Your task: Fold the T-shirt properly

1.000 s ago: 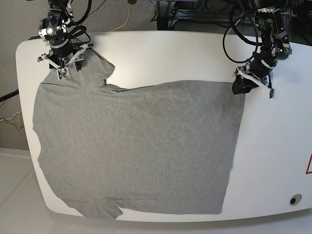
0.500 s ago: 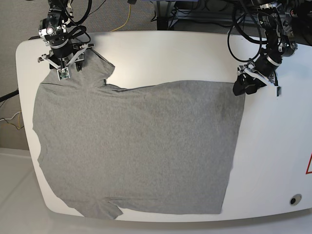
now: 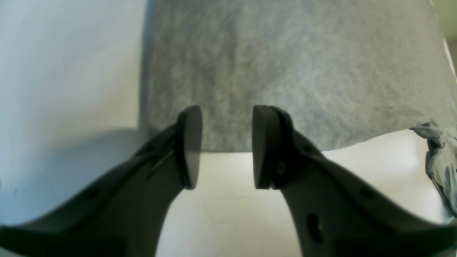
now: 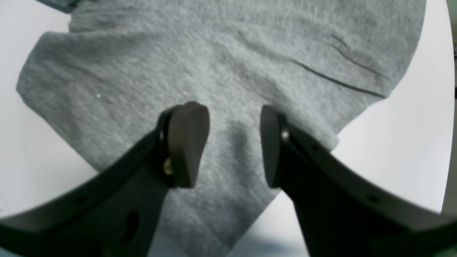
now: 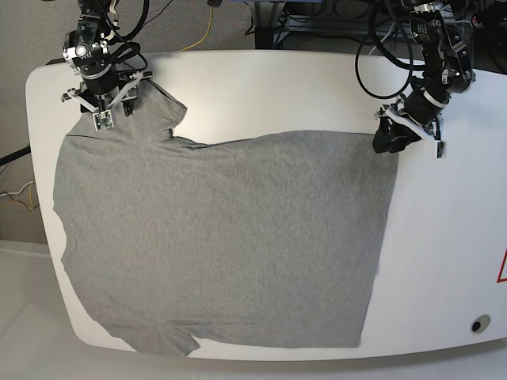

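Observation:
The heather-grey T-shirt [image 5: 222,237] lies spread flat over the white table [image 5: 277,87]. One sleeve points to the back left and another lies at the front left edge. My left gripper [image 5: 388,142] is open at the shirt's back right corner. In the left wrist view it [image 3: 226,146] straddles the shirt's straight edge [image 3: 285,71], holding nothing. My right gripper [image 5: 103,120] is open over the back left sleeve. In the right wrist view it [image 4: 232,142] hovers above the sleeve fabric [image 4: 214,64], holding nothing.
The shirt's front left part hangs slightly over the table's rounded edge [image 5: 59,261]. Bare table lies to the right of the shirt [image 5: 444,237], with a red mark [image 5: 501,265] and a small round hole [image 5: 478,324]. Cables [image 5: 372,55] hang behind the right-side arm.
The arm on the view's right swung a little to the right, then came back to the shirt's back right corner. The other arm and the shirt have not moved.

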You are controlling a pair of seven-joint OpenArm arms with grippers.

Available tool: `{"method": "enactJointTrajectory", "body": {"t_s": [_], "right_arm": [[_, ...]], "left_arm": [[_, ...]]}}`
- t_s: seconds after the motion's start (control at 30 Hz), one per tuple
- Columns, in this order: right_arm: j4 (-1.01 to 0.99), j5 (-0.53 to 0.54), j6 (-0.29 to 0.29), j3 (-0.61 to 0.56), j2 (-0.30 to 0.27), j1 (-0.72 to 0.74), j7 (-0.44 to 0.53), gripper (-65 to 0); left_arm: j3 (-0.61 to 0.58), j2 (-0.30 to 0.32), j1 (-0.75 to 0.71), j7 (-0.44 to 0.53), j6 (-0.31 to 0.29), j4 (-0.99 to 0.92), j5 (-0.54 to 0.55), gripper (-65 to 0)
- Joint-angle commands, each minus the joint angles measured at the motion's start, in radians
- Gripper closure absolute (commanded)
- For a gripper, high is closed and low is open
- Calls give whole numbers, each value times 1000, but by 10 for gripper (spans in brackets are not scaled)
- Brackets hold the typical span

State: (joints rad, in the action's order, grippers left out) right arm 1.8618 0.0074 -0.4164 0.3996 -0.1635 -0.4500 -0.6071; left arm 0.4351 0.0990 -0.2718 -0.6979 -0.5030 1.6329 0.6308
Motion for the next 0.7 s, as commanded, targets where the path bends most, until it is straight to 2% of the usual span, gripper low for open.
{"method": "enactJointTrajectory", "body": {"t_s": [0.0,0.07,0.13,0.33,0.4,0.67], "right_arm": [[17,6,3,6,-10,3,15,-270],[15,2,0,5,-10,5,18,-272],[16,1,0,4,-10,4,18,-272],[17,-6,0,3,-12,2,16,-272],[18,-5,-1,5,-11,2,18,-272],[17,-12,-1,3,-12,2,20,-272]], "left_arm": [[6,0,4,33,-6,26,4,-165],[12,-15,1,47,-9,30,-32,-123],[15,-20,1,50,-8,28,-42,-134],[20,-21,8,57,-8,0,-66,-219],[20,-3,30,64,-6,-62,-70,-255],[60,4,41,52,-11,-144,-23,-284]]}}
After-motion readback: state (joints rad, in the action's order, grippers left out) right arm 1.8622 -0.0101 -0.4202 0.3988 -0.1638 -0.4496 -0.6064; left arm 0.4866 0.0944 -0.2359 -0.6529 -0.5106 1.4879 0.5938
